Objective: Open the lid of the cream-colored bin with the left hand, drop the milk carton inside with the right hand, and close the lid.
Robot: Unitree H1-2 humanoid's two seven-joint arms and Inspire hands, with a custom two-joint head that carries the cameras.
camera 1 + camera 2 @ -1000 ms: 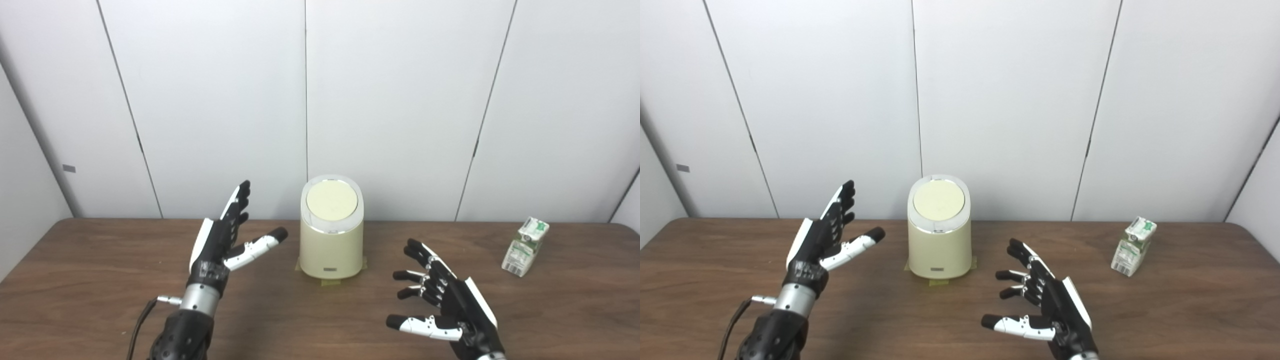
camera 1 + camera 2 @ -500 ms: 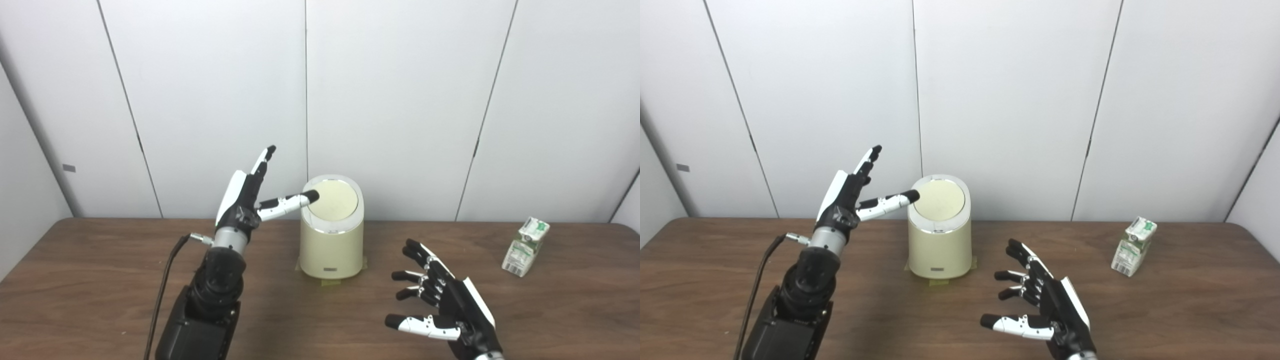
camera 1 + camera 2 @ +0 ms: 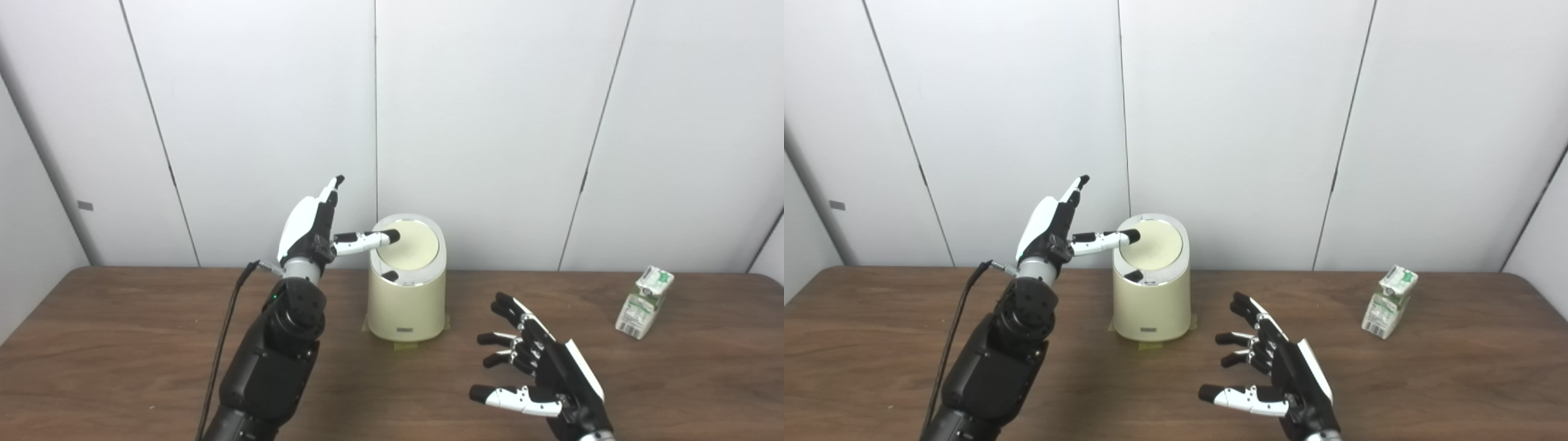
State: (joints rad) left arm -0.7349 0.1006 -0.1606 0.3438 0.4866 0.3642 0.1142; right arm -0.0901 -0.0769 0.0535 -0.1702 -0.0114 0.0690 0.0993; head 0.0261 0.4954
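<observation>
White wall panels stand behind a brown wooden counter (image 3: 122,367), and on it, near the far edge, sits the cream-colored bin (image 3: 406,306) on a small patch of tape. Its round lid (image 3: 409,246) lies flat in the silver rim, so by my reckoning nothing of the task is finished yet; I am only at the very first step.

My left hand (image 3: 312,229) is raised beside the bin's upper left. Its fingers are close together and point upward, away from the bin, while the thumb reaches sideways over the lid's left edge. Whether the thumb tip truly presses the lid or only hovers over it, I cannot tell from either view. A small dark mark shows at the front of the rim, perhaps a reflection or a latch; I cannot say which. This hand holds nothing.

My right hand (image 3: 542,380) waits low over the counter in front of the bin and to its right, fingers fanned apart, empty. The milk carton (image 3: 644,302) stands well apart from it, far off near the right end of the counter, leaning a little and untouched.

What is left, as I judge it: get the lid open, fetch the carton with my right hand, drop it in, and shut the lid.
</observation>
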